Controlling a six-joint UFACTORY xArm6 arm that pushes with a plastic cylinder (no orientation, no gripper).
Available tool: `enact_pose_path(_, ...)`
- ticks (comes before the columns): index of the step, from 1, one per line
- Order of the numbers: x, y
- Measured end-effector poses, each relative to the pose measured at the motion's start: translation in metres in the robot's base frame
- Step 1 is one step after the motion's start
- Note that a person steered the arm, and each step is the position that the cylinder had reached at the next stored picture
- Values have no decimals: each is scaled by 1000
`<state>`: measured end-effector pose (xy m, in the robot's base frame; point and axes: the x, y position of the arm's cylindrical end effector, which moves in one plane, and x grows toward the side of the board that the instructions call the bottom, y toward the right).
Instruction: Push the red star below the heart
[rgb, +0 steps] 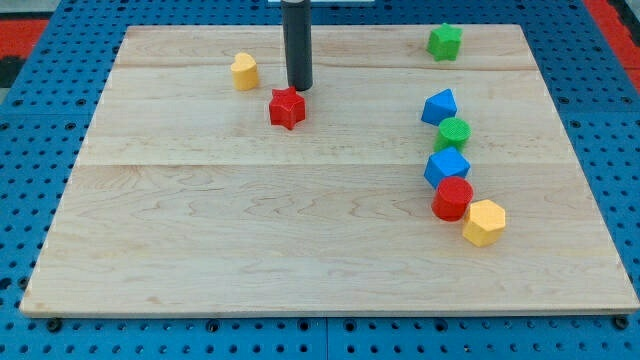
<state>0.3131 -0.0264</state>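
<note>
Two reds (287, 108), blues (439, 106), greens (445, 41), yellows (244, 71).

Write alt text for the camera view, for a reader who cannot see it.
My tip sits just above the red star on a wooden board, with a yellow heart to the view's left. A green block lies top right; five blue, green, red and yellow blocks run down the right side.

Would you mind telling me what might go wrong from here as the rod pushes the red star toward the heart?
1. My tip sits just above the red star, slightly to the view's right; an off-centre push could make the star spin or slip aside.
2. The yellow heart lies up-left of the star, so a straight downward push carries the star away from it.
</note>
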Motion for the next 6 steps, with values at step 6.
enact_pose_path(6,49,-46)
